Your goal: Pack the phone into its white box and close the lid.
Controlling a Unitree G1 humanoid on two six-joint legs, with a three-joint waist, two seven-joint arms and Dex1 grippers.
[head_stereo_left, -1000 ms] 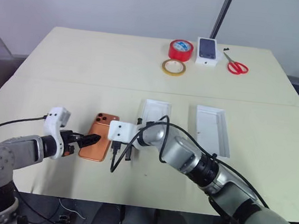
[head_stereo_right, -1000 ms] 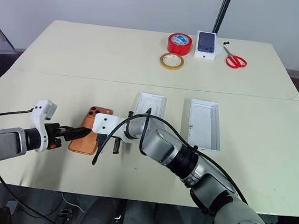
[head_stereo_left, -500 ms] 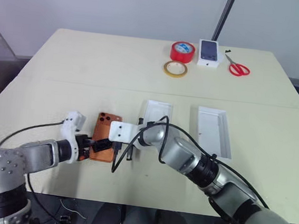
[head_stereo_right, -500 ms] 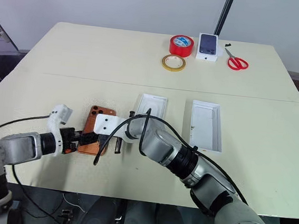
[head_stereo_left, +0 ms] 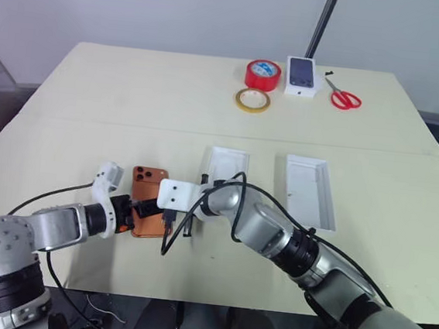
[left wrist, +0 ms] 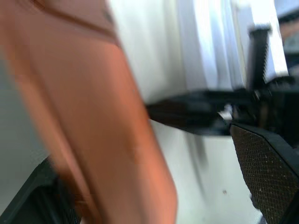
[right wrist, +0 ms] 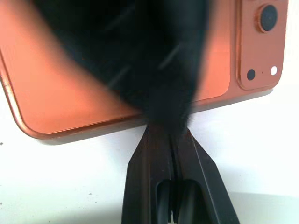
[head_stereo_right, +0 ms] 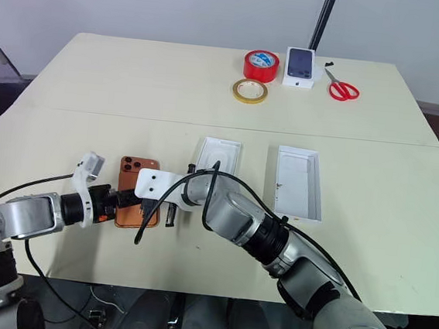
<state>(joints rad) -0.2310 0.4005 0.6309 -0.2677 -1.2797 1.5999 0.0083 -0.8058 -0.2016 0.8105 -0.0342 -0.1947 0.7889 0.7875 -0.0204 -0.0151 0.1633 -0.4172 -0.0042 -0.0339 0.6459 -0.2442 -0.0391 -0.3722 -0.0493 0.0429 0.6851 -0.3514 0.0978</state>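
You see the phone [head_stereo_left: 147,202] lying on the table [head_stereo_left: 132,102], lower left of centre, between the spread left fingers [left wrist: 261,168]. The right wrist view shows the right fingers [right wrist: 161,182] pressed together at its edge.

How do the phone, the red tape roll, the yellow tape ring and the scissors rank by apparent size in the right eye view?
1. phone, nearest
2. scissors
3. red tape roll and yellow tape ring: too alike to rank
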